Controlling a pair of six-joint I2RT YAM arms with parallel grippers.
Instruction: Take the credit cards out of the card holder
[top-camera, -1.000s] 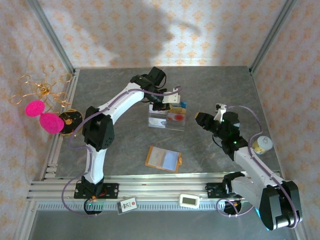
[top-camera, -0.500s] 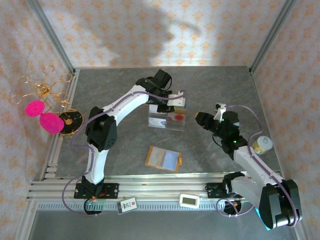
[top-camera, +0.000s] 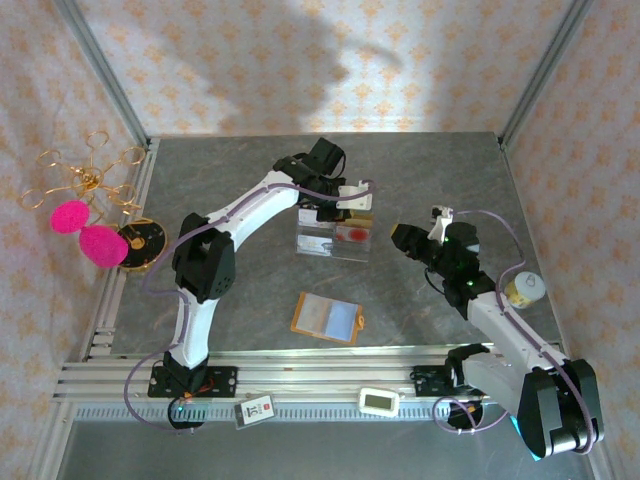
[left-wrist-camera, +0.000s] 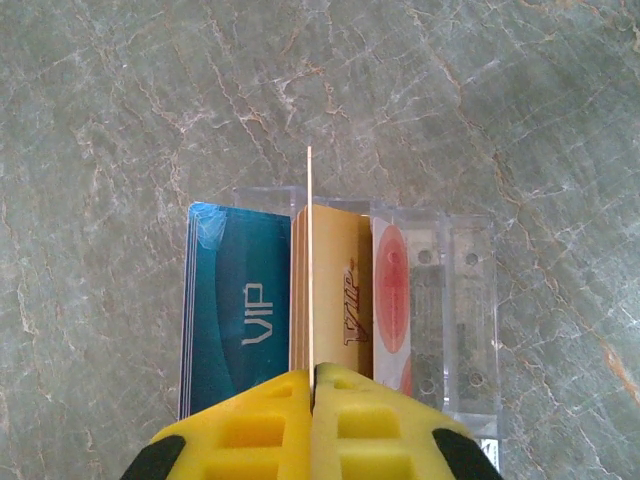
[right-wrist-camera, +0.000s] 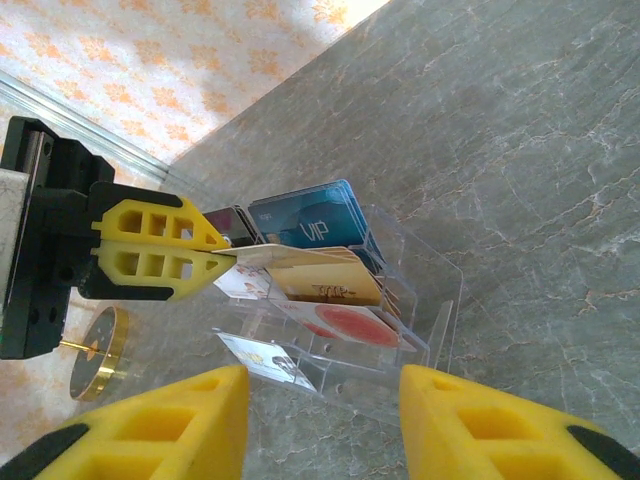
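Plastic card (left-wrist-camera: 309, 230) pinched tight, edge-up, in left fingers (left-wrist-camera: 250, 430) over clear tray (left-wrist-camera: 470, 300), mid surface. Right fingers (right-wrist-camera: 170, 430) half apart, empty. Orange card holder (top-camera: 327, 318) lies nr front edge. Risk: card hits slot wall, tips.

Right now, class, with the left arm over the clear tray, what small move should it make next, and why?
Probably lower the left fingers straight down. They are shut on a thin card, held edge-on over the clear tray, lined up between the blue card and the gold card standing in it.
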